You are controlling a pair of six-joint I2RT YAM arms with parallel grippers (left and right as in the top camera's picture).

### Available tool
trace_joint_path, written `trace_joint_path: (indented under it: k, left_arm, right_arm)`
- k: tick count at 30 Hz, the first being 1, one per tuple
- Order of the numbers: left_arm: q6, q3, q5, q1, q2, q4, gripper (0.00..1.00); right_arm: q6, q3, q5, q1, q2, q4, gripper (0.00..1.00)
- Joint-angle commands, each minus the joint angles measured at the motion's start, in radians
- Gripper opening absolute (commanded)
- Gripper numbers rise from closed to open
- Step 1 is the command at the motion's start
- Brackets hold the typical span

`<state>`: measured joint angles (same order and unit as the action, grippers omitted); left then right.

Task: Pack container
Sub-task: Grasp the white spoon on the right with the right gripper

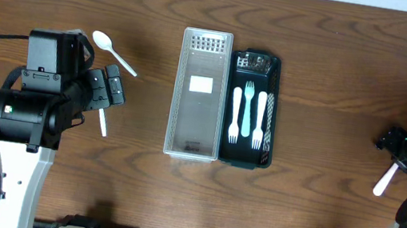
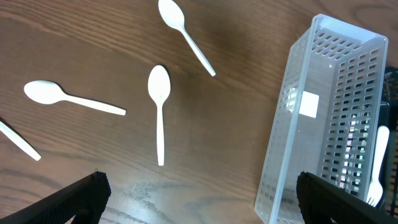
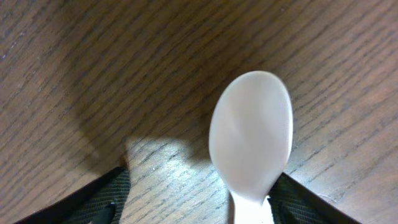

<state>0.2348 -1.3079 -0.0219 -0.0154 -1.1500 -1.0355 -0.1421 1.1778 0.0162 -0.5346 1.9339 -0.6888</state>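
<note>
Packing looks roughly half done, judging by how things lie. The black tray (image 1: 279, 69) holds 1 teal fork (image 1: 246, 112) between 2 white forks (image 1: 235, 115). The clear container (image 1: 178, 94), touching the tray on the side toward the left gripper (image 2: 208, 202), holds nothing that can be seen; the white patch in it looks like a label. No spoon is packed yet. The right gripper (image 3: 205, 202) sits low over a white spoon (image 3: 252, 134), well apart from the tray. Its jaws straddle the spoon's neck and the bowl lies just ahead of the fingertips. A gap shows between 1 finger and the neck, so the jaws are not clamped and the spoon lies on the wood, not lifted. The left gripper is spread wide and holds nothing. The nearest spoon (image 2: 159, 106) lies just ahead of it, another spoon (image 2: 68, 98) off to its left, a third spoon (image 2: 183, 31) farther ahead, and a cut-off handle (image 2: 18, 140) at the far left. The clear container is to its right. So at least 4 spoons are probably left to gather. The table (image 1: 344, 38) is dark brown wood with strong grain and a soft sheen. A pale strip runs along its far edge, and too little of the room shows to say more.
</note>
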Motion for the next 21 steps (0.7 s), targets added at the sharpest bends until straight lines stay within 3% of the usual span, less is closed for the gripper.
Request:
trace_joint_path:
  k: [1, 8, 21]
  left_arm:
    - [-0.013, -0.018, 0.011, -0.001, 0.001, 0.001, 0.98]
    - [-0.013, -0.018, 0.011, -0.001, 0.001, 0.002, 0.98]
    - [-0.013, -0.018, 0.011, -0.001, 0.001, 0.005, 0.98]
  right_arm:
    - [-0.003, -0.073, -0.032, -0.003, 0.09, -0.019, 0.61]
    - [-0.003, -0.073, -0.033, -0.003, 0.09, -0.027, 0.42]
    - [-0.003, -0.073, -0.033, -0.002, 0.09, -0.029, 0.22]
